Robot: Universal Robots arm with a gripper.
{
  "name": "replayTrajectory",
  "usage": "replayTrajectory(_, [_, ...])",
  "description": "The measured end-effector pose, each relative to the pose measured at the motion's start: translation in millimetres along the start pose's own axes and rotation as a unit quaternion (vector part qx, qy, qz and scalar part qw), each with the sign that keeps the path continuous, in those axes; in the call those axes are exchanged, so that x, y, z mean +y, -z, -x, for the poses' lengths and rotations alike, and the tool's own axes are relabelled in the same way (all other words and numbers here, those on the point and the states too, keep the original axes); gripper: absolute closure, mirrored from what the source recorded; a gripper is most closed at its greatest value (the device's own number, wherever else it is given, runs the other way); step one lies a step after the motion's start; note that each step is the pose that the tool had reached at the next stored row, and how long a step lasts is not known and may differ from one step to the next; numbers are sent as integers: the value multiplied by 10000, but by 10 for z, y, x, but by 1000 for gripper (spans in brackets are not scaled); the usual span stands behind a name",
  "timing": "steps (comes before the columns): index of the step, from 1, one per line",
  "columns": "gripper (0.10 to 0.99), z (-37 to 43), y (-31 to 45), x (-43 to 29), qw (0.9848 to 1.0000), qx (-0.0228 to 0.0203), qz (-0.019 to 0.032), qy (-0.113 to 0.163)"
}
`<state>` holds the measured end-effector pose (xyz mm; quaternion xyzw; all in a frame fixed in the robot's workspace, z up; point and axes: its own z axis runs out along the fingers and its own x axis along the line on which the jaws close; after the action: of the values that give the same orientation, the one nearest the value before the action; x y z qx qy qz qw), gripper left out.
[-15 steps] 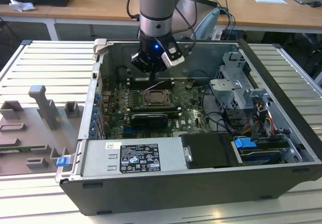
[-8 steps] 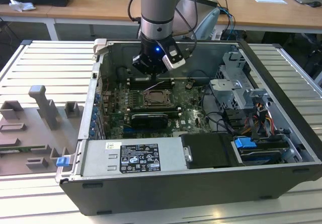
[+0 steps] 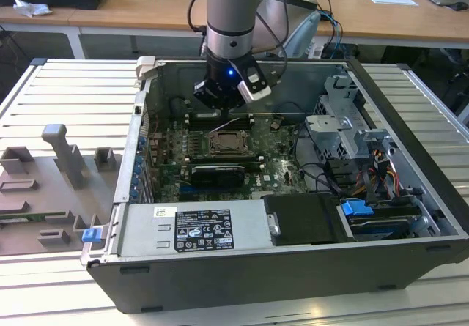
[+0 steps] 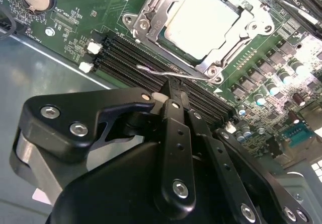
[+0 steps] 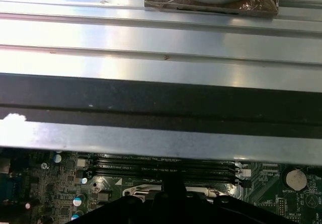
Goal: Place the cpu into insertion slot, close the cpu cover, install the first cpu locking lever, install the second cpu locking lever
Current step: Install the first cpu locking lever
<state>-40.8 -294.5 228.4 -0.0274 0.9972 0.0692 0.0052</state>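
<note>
The cpu point(image 4: 201, 22), a pale silver square, lies in the insertion slot point(image 3: 231, 144) on the green board. The silver cpu cover point(image 4: 151, 20) is folded down around it, framing its face. A thin wire locking lever point(image 4: 191, 76) with a hooked end runs along the socket's edge beside the memory slots point(image 4: 131, 53). In the exterior view that lever point(image 3: 223, 126) stands slightly raised. My gripper point(image 4: 173, 85) is shut, its black tip right at the lever wire. In the exterior view the gripper point(image 3: 226, 106) hangs over the far side of the socket.
The open computer case point(image 3: 410, 121) walls in the board. A power supply point(image 3: 194, 231) sits at the front and a drive cage point(image 3: 344, 128) with cables on the exterior view's right. A long black card point(image 3: 220, 173) lies just in front of the socket. Grey fixtures point(image 3: 66, 157) stand outside the case.
</note>
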Motion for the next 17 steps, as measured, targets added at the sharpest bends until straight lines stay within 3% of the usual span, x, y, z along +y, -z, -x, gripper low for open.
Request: replayTrajectory(17, [980,124,-81,-14,10000,1,-1,4])
